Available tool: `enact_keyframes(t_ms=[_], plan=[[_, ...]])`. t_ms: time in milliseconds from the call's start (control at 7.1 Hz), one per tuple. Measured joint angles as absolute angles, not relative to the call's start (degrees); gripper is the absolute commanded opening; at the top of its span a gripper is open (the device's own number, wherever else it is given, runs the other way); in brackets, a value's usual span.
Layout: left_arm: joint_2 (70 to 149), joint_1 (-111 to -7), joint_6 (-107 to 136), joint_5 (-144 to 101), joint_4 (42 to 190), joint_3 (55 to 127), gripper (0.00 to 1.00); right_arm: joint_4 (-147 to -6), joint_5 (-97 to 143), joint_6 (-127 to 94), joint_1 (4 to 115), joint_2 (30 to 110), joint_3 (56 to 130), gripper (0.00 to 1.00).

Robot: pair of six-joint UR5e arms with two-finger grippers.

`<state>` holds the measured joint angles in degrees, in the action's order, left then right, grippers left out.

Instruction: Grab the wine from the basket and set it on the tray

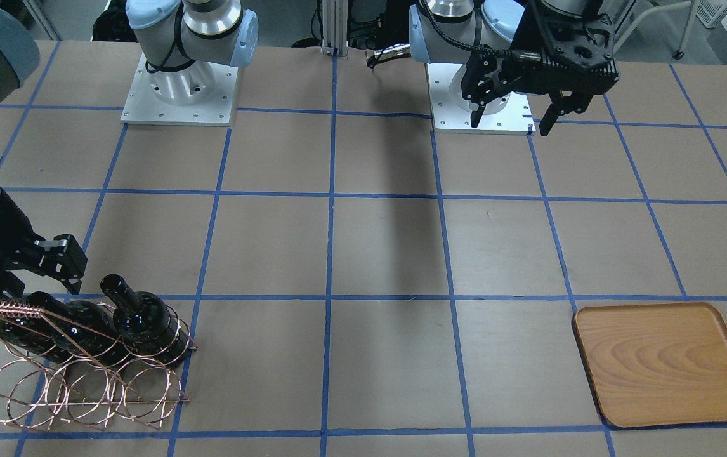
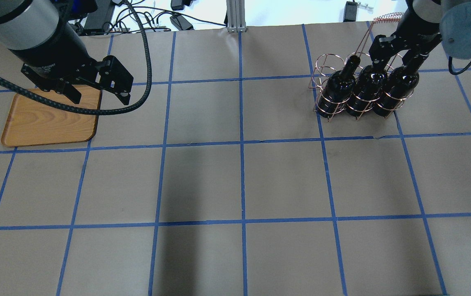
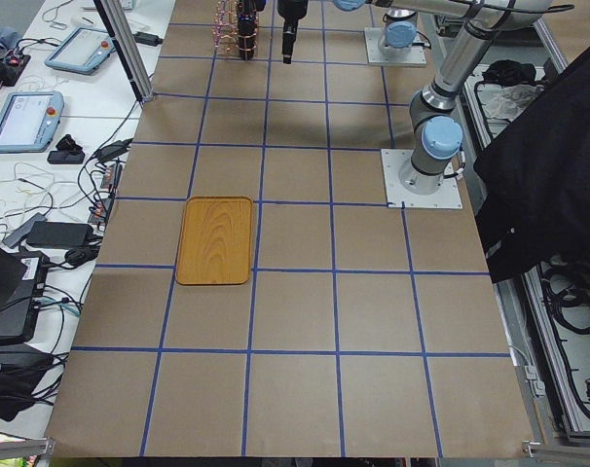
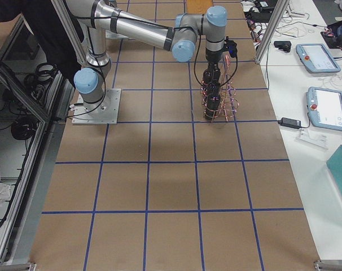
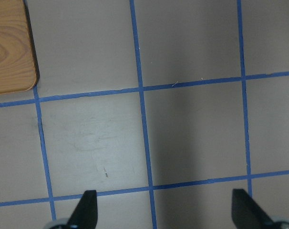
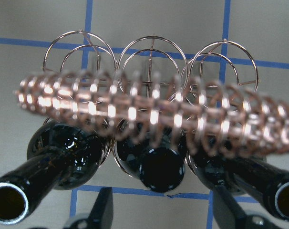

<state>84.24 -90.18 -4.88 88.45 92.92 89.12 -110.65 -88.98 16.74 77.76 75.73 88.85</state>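
Only in right wrist view: middle wine [image 6: 156, 169] between spread fingers [image 6: 102, 210].

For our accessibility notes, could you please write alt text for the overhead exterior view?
The right gripper, open, hangs over the necks of three dark wine bottles in a copper wire basket at upper right. At upper left, the open left gripper hides part of the empty wooden tray.

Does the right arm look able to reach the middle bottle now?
Probably yes: the right pincer hangs open over the middle bottle, a finger either side of its top, and the coiled handle lies clear of that gap.
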Motion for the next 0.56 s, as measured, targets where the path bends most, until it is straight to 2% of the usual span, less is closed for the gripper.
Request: enact_keyframes(t_ms=[564], plan=[[84.27,-90.18,-4.83,88.45,92.97,89.12,1.0,-109.55,-90.22,9.54,78.28,73.16,86.13,0.77]])
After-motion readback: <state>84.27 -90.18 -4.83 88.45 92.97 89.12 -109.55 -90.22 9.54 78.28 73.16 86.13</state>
